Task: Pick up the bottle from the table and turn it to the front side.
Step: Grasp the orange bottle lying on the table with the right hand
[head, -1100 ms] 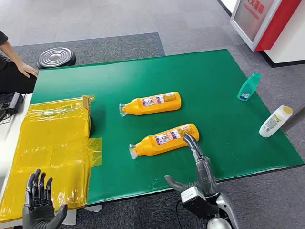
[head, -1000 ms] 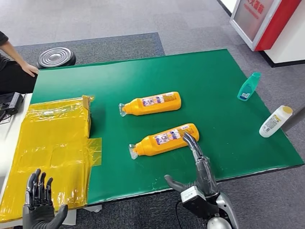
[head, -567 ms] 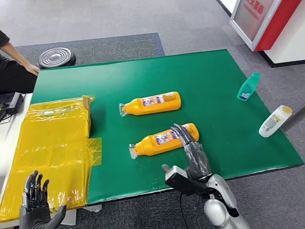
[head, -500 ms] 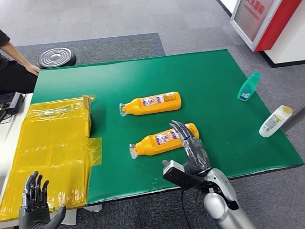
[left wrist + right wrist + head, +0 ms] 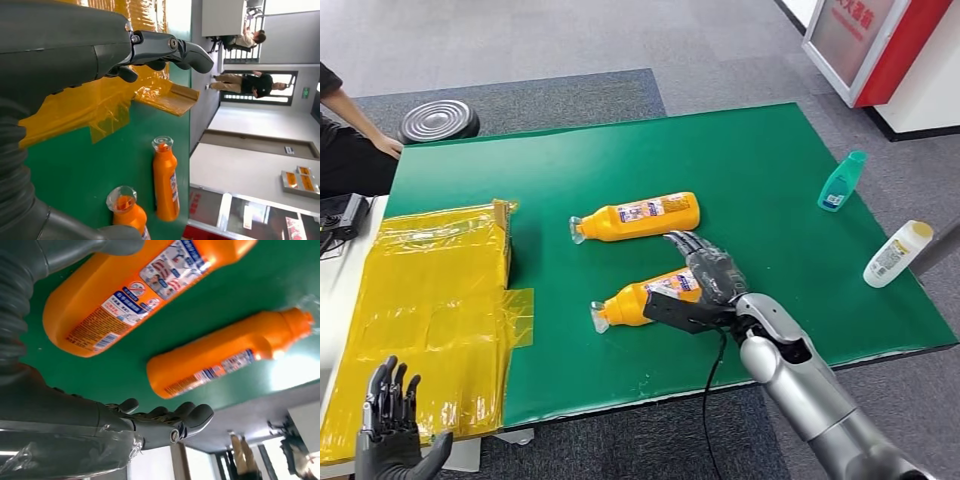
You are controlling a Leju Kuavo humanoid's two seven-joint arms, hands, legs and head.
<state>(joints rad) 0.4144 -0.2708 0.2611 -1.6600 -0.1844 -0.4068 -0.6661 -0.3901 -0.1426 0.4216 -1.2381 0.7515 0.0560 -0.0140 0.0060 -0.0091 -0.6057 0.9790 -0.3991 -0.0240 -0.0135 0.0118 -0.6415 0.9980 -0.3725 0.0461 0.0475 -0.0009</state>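
Two orange bottles lie on their sides on the green table, caps pointing left. The far bottle lies alone. My right hand hangs over the base end of the near bottle with its fingers spread, thumb on the side toward me and the other fingers on the far side. In the right wrist view, green table shows between those fingers and the near bottle, so nothing is gripped; the far bottle lies beyond. My left hand is open, low at the front left, over the yellow sheet.
A yellow plastic-wrapped sheet covers the table's left end. A teal bottle and a white bottle lie near the right edge. A person and a black round stool are at the far left.
My right hand has moved forward from the table's front edge and turned over the near bottle's base end. That bottle has not moved. My left hand has shifted slightly to the left.
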